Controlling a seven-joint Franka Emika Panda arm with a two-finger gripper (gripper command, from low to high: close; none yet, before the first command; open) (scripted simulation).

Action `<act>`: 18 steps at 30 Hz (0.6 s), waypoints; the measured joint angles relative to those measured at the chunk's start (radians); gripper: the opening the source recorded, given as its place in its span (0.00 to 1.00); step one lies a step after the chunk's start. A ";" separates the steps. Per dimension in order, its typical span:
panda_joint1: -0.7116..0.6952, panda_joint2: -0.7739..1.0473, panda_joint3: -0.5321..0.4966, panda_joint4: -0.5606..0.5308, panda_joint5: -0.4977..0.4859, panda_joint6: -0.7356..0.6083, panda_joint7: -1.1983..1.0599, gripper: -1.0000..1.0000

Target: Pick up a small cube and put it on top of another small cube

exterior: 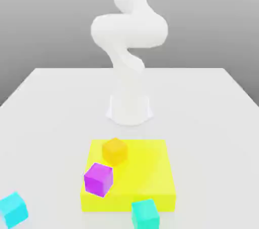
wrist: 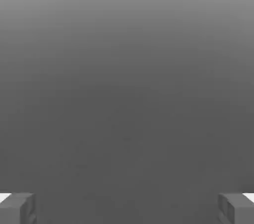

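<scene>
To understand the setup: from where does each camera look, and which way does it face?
Exterior view: off the arm, facing the robot's base across the table, slightly downward; the arm shows.
Hand view: on the hand, looking past two spread fingers at plain grey.
Shared: the robot itself, different parts; no cube in common.

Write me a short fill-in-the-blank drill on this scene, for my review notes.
The block beneath the orange cube is colored ____. The cube overlapping that block at the exterior view's left front is ____. The claw's two fingers stand ____.

Missing words: yellow; purple; apart.
</scene>
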 joint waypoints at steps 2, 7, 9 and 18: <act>0.009 0.077 -0.003 -0.011 0.003 0.030 -0.015 0.50; 0.029 0.260 -0.010 -0.038 0.010 0.101 -0.052 0.50; 0.035 0.333 -0.011 -0.049 0.013 0.130 -0.066 0.50; 0.058 0.659 -0.008 -0.097 0.021 0.257 -0.128 0.50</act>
